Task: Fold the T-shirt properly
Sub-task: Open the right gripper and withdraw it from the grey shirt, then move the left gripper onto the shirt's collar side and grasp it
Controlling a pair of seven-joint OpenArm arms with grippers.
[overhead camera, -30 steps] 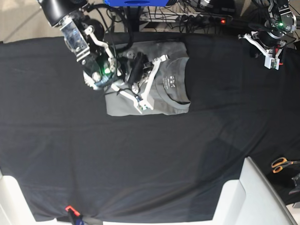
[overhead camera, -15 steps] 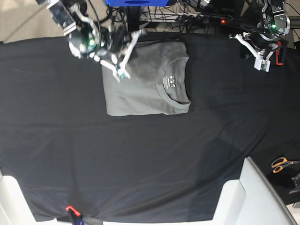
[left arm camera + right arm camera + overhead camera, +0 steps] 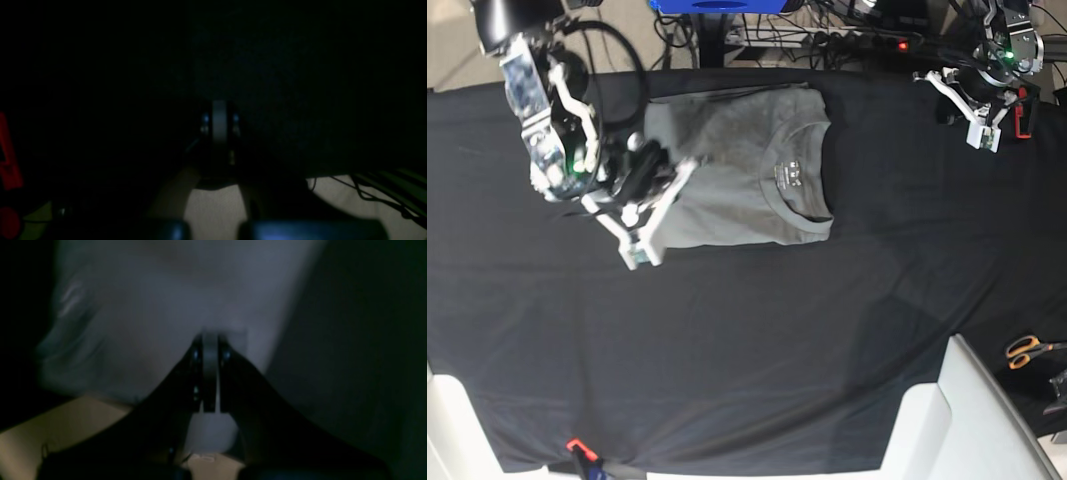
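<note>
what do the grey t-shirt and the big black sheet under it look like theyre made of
T-shirt: looks like soft matte knit, probably cotton; it lies flat with a ribbed round collar and faint creases. Black cloth: thin matte woven fabric, judging by its long shallow wrinkles and lack of shine; the exact fibre can't be told.

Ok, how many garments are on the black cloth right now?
1. The T-shirt, folded into a rectangle, lies at the far middle of the cloth, collar toward the left arm's side. Nothing else shows, though the right arm covers its edge.

Base camera looks straight down on the whole desk (image 3: 747, 330); each wrist camera peers close along its own end effector, the right one sharing the T-shirt (image 3: 747, 170) with the overhead.
</note>
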